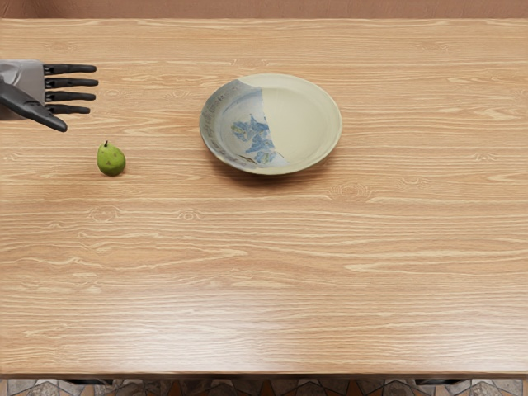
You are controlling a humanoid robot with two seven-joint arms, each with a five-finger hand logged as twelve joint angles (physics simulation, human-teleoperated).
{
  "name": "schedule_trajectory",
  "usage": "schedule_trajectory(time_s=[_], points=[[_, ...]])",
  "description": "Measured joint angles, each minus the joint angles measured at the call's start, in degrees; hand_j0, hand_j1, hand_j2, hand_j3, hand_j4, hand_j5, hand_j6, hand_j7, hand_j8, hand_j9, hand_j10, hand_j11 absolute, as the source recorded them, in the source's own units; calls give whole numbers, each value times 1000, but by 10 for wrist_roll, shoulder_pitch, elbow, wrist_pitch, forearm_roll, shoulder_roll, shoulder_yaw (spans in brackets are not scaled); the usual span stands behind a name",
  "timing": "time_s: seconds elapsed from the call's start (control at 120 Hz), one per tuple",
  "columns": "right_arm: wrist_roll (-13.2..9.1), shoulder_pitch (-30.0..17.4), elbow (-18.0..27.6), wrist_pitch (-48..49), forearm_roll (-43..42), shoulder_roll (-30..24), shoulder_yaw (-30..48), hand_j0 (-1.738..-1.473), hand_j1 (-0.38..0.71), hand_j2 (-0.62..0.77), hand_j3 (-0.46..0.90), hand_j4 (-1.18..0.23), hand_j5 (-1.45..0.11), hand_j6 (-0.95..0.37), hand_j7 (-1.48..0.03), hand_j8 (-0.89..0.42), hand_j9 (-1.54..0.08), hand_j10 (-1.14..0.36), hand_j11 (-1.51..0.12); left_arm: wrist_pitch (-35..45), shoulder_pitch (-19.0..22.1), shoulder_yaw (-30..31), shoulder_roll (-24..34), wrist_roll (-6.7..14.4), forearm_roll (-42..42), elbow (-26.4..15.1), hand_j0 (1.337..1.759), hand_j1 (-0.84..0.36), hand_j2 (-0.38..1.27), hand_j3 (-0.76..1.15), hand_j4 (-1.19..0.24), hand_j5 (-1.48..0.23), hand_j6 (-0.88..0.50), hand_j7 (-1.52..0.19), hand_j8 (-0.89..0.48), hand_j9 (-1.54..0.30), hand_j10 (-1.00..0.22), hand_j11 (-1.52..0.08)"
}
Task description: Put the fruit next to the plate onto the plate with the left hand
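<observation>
A small green pear is seen resting on the wooden bench, to the left of the plate and well apart from it, with bare wood between the two. It has not yet been lifted, so the transfer is judged to be at its very start. The plate is set further back and toward the centre, empty, with a blue pattern on its left half, ready to receive the fruit. The left robot hand is held at the picture's left edge, above and to the left of the pear, near it but not touching. Its fingers are stretched out straight and spread, the thumb angled downward, and nothing is gripped; a reach down to the pear is judged to be called for next.
</observation>
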Motion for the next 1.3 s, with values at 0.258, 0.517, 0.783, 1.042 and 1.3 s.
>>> schedule_trajectory(time_s=[0.258, 0.517, 0.783, 1.042, 1.3], points=[[0, 0, -8, 0, 1, 0, 3, -1658, -329, -4, 0, -17, -22, -16, -22, -16, -22, -17, -22, 0, -6, 0, -2, 1, 54, 21, 1658, 341, 1, 0, -6, -9, -6, -9, -6, -9, -6, -9], [0, 0, -10, -1, 1, 0, 3, -1658, -329, -4, 0, -17, -22, -16, -22, -17, -22, -17, -22, 9, -25, 0, -51, 0, 234, 26, 1658, 338, 1, 0, -11, -12, -11, -12, -11, -12, -10, -12], [0, 0, -10, -1, 1, 0, 3, -1658, -329, -4, 0, -17, -22, -16, -22, -16, -22, -17, -22, 261, -74, 154, -142, -97, 358, 22, 1658, 306, 8, 0, -39, -48, -39, -48, -39, -48, -38, -48], [0, 0, -10, -1, 1, 0, 3, -1658, -329, -4, 0, -17, -22, -16, -22, -16, -22, -17, -22, 338, -68, 254, -178, -123, 377, 20, 1658, 178, 30, 0, -146, -187, -147, -186, -147, -186, -146, -186], [0, 0, -10, 0, 1, 0, 4, -1658, -329, -3, 0, -17, -22, -16, -22, -16, -22, -17, -22, 420, -54, 296, -198, -147, 382, 19, 1658, 76, 48, 0, -231, -298, -232, -298, -232, -297, -231, -297]])
